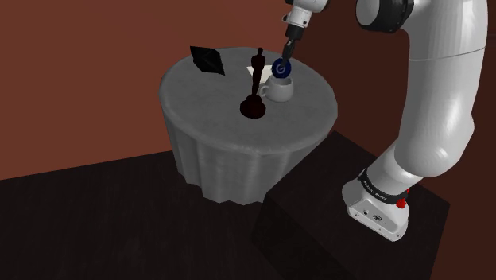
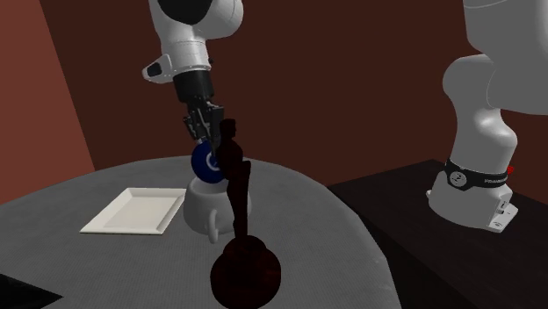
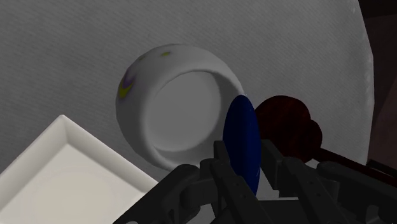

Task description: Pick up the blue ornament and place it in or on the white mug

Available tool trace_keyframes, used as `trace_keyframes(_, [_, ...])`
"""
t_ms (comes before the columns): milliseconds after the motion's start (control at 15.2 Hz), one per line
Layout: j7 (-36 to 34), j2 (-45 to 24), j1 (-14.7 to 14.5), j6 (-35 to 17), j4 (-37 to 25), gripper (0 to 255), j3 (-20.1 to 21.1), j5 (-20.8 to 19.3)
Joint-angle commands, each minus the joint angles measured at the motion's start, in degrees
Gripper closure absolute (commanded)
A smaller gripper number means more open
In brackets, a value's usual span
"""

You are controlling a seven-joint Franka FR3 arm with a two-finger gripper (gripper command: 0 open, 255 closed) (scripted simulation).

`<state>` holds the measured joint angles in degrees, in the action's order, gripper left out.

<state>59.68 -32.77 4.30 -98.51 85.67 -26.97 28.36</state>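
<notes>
A flat blue round ornament (image 1: 280, 69) with a white mark hangs just above the white mug (image 1: 277, 90) on the round grey table (image 1: 199, 103). My gripper (image 1: 285, 56) is shut on the ornament from above. In the second exterior view the ornament (image 2: 206, 163) sits right over the mug (image 2: 207, 211), under the gripper (image 2: 205, 136). Seen from the wrist, the ornament (image 3: 243, 143) stands edge-on between the fingers (image 3: 219, 162), near the rim of the mug (image 3: 175, 105), whose opening faces up.
A dark red statuette (image 1: 255, 91) on a round base stands beside the mug, close to the ornament (image 2: 239, 228). A shallow white tray (image 2: 133, 211) lies next to the mug. A black folded object (image 1: 208, 60) rests at the table's far side.
</notes>
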Motion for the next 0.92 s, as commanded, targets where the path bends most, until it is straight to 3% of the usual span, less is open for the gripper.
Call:
trace_keyframes(0, [0.5, -0.6, 0.0, -1.2, 0.8, 255, 0.2, 0.3])
trace_keyframes(594, [0.9, -1.2, 0.0, -2.3, 1.4, 255, 0.3, 0.7])
trace_keyframes(660, [0.9, -1.2, 0.0, -2.3, 1.4, 0, 0.3, 0.7])
trace_keyframes(858, [0.9, -1.2, 0.0, -2.3, 1.3, 0, 0.3, 0.7])
